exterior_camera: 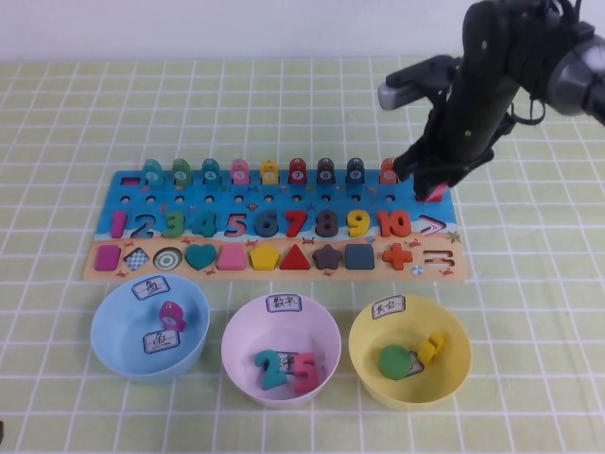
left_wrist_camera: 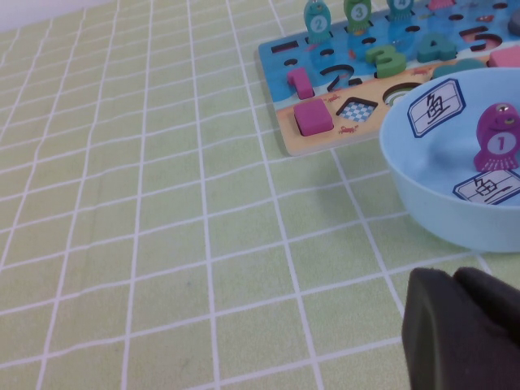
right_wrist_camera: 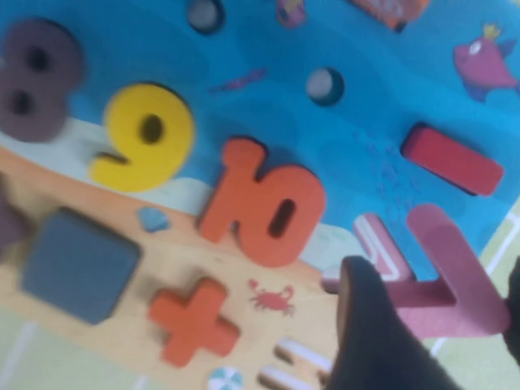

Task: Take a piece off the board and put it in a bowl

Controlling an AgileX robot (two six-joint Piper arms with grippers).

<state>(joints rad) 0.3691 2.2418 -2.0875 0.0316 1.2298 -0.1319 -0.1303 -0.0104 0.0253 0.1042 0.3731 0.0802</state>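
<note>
- My right gripper [right_wrist_camera: 431,325] pinches the pink chevron piece [right_wrist_camera: 451,272], lifted just clear of its empty slot on the board [exterior_camera: 284,194], at its right end.
- Feels light, stiff and thin; I judge it could twist, so grip across one arm.
- Yellow bowl [exterior_camera: 454,374] sits near, below the board.
- Left gripper [left_wrist_camera: 463,329] parked by the light blue bowl [left_wrist_camera: 422,203]; fingers unclear.

Pink chevron piece [right_wrist_camera: 451,280] lifted above board [right_wrist_camera: 244,49].
</note>
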